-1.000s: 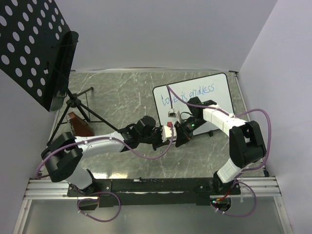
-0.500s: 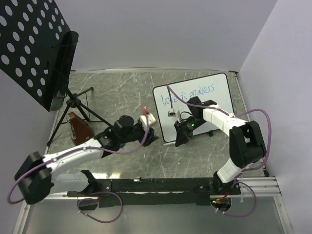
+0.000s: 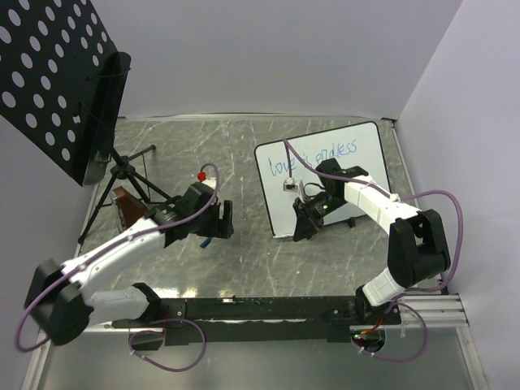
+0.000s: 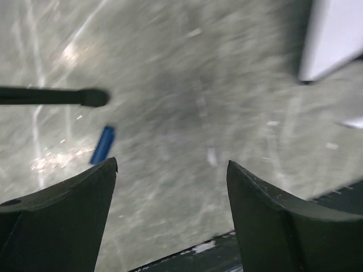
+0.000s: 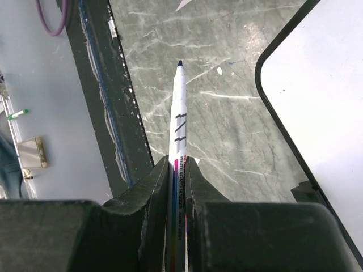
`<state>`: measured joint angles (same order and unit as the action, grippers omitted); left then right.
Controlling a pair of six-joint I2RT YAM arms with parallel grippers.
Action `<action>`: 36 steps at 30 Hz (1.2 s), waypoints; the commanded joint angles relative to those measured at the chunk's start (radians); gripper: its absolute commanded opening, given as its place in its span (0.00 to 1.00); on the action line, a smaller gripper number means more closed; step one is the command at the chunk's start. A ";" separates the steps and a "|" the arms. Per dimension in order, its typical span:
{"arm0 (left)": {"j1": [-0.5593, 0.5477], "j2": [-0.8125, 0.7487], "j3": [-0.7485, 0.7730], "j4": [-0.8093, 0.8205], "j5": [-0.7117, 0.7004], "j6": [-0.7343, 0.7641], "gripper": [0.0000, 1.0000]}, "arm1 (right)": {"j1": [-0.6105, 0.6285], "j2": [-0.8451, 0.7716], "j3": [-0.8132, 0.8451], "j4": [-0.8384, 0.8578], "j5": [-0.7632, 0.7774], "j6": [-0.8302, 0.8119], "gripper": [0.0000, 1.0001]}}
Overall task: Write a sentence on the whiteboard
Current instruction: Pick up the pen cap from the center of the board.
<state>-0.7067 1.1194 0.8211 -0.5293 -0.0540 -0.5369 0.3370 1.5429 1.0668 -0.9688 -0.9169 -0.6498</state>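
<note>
The whiteboard (image 3: 341, 183) lies at the right of the table, tilted, with the sentence (image 3: 313, 160) in blue script along its upper part. My right gripper (image 5: 178, 161) is shut on a white whiteboard marker (image 5: 180, 107). Its bare dark tip points at the table beside the whiteboard's rounded corner (image 5: 329, 102). From above, that right gripper (image 3: 302, 227) hangs over the board's near-left edge. My left gripper (image 4: 171, 164) is open and holds nothing. It hovers over the table left of the board (image 4: 334, 34). A small blue cap (image 4: 102, 144) lies on the table by its left finger.
A black perforated panel (image 3: 49, 73) on a tripod stand fills the back left. One tripod leg (image 4: 51, 96) reaches toward the left gripper. A brown object (image 3: 130, 210) sits beside the stand. The arms' mounting rail (image 3: 260, 309) runs along the near edge.
My left gripper has drawn away from the right gripper, swung left across the table and opened. The blue cap now lies on the table. The right gripper has barely moved.
</note>
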 commanded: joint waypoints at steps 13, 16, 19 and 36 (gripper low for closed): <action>0.119 0.370 0.058 -0.081 -0.110 0.037 0.64 | -0.067 -0.070 0.025 -0.070 -0.096 -0.085 0.00; 0.138 0.405 0.053 -0.064 -0.063 0.048 0.57 | -0.069 -0.070 0.024 -0.073 -0.097 -0.091 0.00; 0.145 0.427 0.049 -0.057 -0.037 0.052 0.53 | -0.072 -0.073 0.024 -0.077 -0.102 -0.094 0.00; 0.125 0.413 -0.076 0.040 0.118 -0.072 0.15 | -0.076 -0.083 0.030 -0.084 -0.109 -0.097 0.00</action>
<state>-0.5533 1.5074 0.8024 -0.5423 -0.0521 -0.5556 0.2699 1.5173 1.0672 -1.0401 -0.9890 -0.7238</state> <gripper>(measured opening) 0.210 0.187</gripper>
